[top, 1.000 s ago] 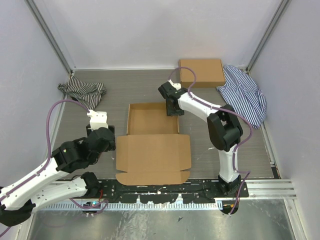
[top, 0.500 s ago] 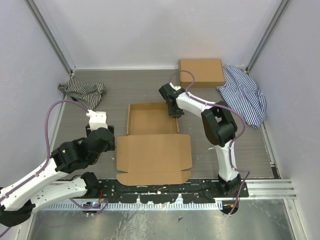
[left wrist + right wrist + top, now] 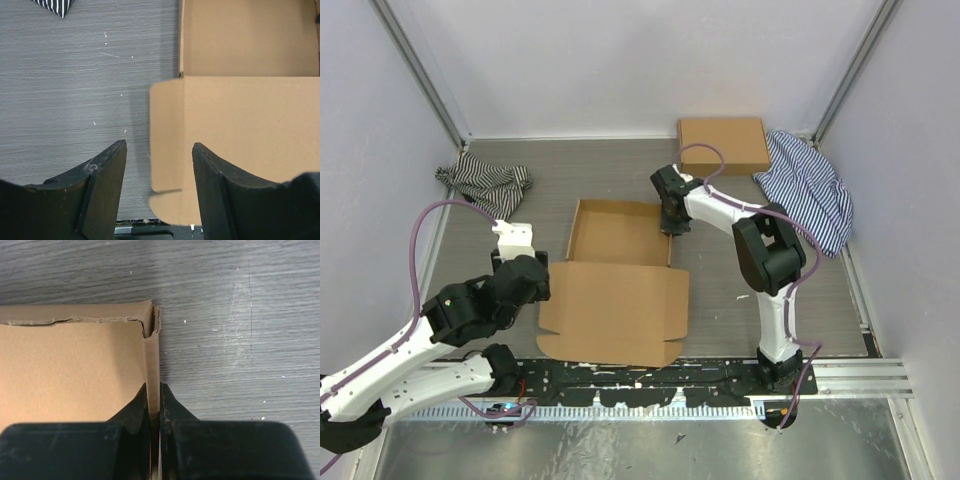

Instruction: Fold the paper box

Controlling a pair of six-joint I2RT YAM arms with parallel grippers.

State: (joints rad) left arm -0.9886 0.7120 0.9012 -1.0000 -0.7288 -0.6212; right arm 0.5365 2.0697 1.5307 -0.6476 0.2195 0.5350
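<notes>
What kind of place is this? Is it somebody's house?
Probably a robot test booth, not a house. Plain white walls close in a grey table, two robot arms are bolted to a metal rail at its edge, and the right pincer grips the paper box.

The box (image 3: 615, 305) is plain brown cardboard, matt and faintly grainy; its rim shows a ragged, fibrous edge in the right wrist view. The far box (image 3: 723, 144) is the same matt card. The table (image 3: 570, 175) has a dull grey wood-grain finish with fine scratches and pale specks. The left cloth (image 3: 485, 183) and right cloth (image 3: 810, 195) are soft, crumpled striped fabric. The left fingers (image 3: 105, 185) are matt black plastic, scuffed. The rail (image 3: 860, 375) is brushed metal.
</notes>
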